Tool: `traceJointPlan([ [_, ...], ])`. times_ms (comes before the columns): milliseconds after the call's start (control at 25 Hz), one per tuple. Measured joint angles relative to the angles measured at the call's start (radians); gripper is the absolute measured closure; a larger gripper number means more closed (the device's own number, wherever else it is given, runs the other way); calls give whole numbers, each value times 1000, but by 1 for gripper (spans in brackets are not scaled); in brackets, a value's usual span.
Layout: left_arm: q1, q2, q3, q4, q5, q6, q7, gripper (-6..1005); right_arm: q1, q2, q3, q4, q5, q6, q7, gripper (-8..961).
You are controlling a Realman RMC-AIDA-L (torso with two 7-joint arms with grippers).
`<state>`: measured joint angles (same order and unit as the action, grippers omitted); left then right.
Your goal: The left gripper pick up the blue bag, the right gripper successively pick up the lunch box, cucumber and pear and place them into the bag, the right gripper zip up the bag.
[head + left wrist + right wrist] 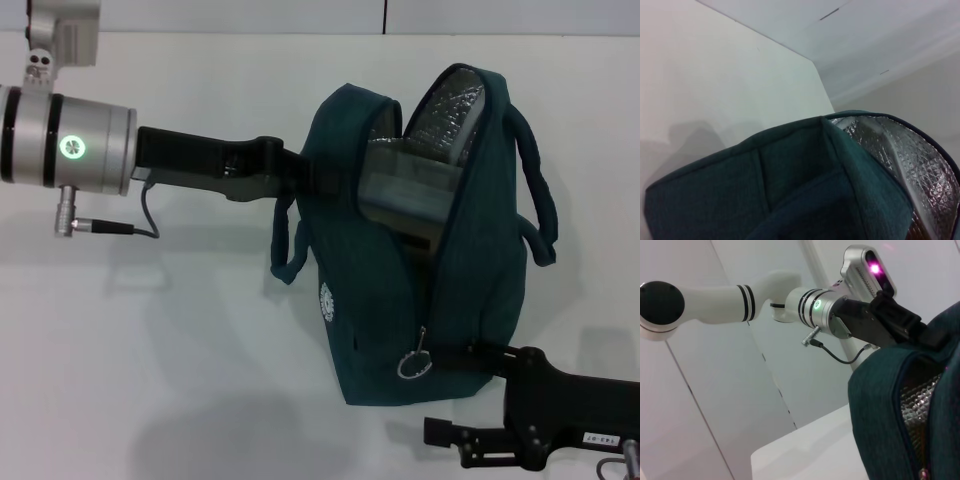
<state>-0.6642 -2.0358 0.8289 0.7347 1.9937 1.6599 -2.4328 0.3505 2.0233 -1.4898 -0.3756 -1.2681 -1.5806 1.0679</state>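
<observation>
Right gripper (470,352) low at near right, one finger reaching to the ring zip pull (413,365) at the foot of the zip opening; open, not pinching the ring. Directly beyond, blue bag (420,250) upright on white table (150,330), mouth gaping upward, foil lining (450,110) showing, lunch box (405,195) wedged inside (clear wall visible). Farther left, left gripper (300,170) clamped on the bag's top edge beside one handle (285,245). Bare table all round.
</observation>
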Motion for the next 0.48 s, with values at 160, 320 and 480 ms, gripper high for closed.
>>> traceJointPlan([
  [160, 2, 0, -1, 0, -1, 0, 1, 955, -5, 0, -23, 8, 46, 5, 0, 93],
  [320, 1, 1, -1, 0, -1, 0, 1, 954, -11, 0, -27, 17, 66, 7, 1, 94],
  [480, 1, 3, -1, 0, -1, 0, 2, 954, -16, -1, -26, 35, 84, 14, 1, 96],
])
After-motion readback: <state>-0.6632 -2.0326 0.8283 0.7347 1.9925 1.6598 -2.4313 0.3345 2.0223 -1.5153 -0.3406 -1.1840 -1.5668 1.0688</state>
